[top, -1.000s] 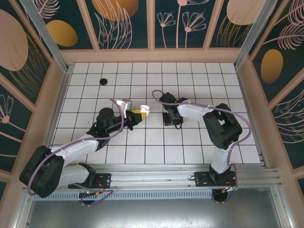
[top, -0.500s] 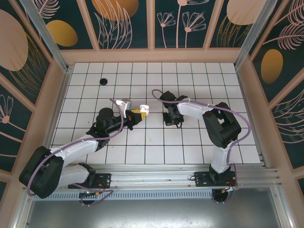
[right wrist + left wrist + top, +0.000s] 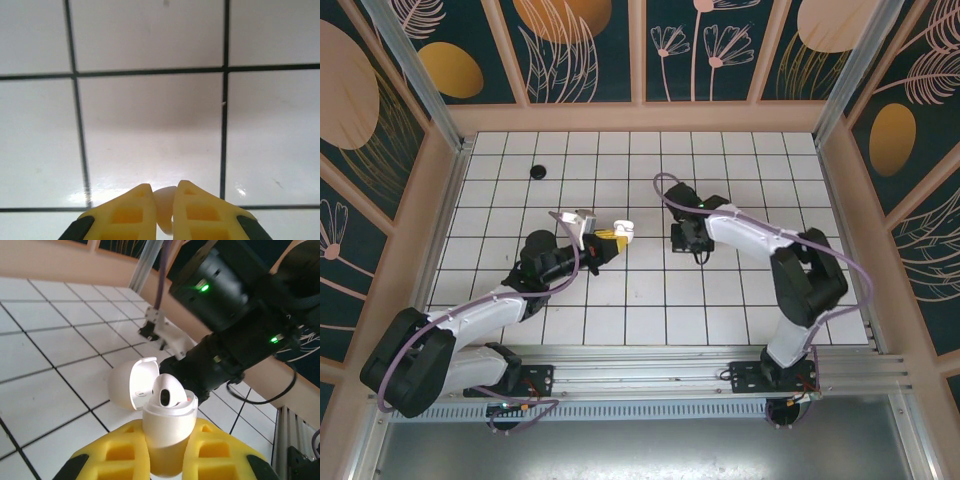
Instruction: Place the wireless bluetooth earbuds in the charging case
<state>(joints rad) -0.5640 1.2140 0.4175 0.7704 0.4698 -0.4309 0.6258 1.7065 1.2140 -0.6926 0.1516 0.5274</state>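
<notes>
- Left gripper [image 3: 607, 240]: yellow fingers [image 3: 117, 452] clamped on the body of the charging case [image 3: 167, 417], which is held upright above the white tiled table [image 3: 650, 300].
- Charging case: white, with its lid [image 3: 134, 390] swung open to the left in the left wrist view.
- First earbud [image 3: 167, 392]: white, seated in the case top, with a dark opening facing the camera.
- Right gripper [image 3: 162, 190]: yellow fingers nearly together, pinching the second earbud [image 3: 164, 204], a small white piece, low over the tiles. In the top view it is near the case, on its right, and apart from it.
- Black round puck [image 3: 537, 171]: on the far-left tiles, well apart from both grippers.
</notes>
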